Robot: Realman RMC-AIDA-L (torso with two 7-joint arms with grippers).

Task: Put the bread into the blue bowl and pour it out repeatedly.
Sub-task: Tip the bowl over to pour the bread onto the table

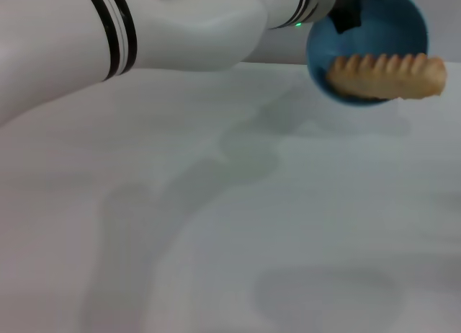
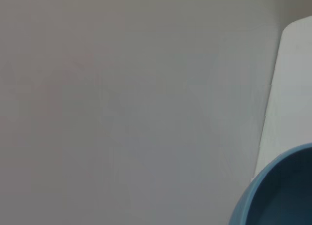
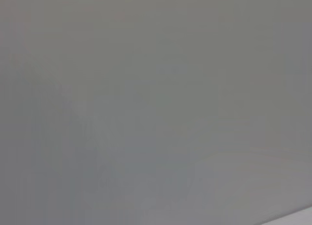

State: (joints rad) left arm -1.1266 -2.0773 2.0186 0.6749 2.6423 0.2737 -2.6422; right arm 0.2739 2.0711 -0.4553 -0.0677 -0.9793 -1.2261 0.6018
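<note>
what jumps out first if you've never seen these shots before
The blue bowl, held up at the far right of the head view and tipped so its opening faces the camera. The bread lies across its lower rim, tan ridged side showing, one end poking out past the edge. A big white arm with black bands sweeps across the top left to the bowl, above the pale table.

I'm seeing the blue bowl (image 1: 382, 27) hanging tipped on its side above the table at about one o'clock in my head view, its round opening facing me. The bread (image 1: 387, 76), tan and ridged, is lying lengthwise across the bowl's lower rim, its right end sticking out past the edge.
</note>
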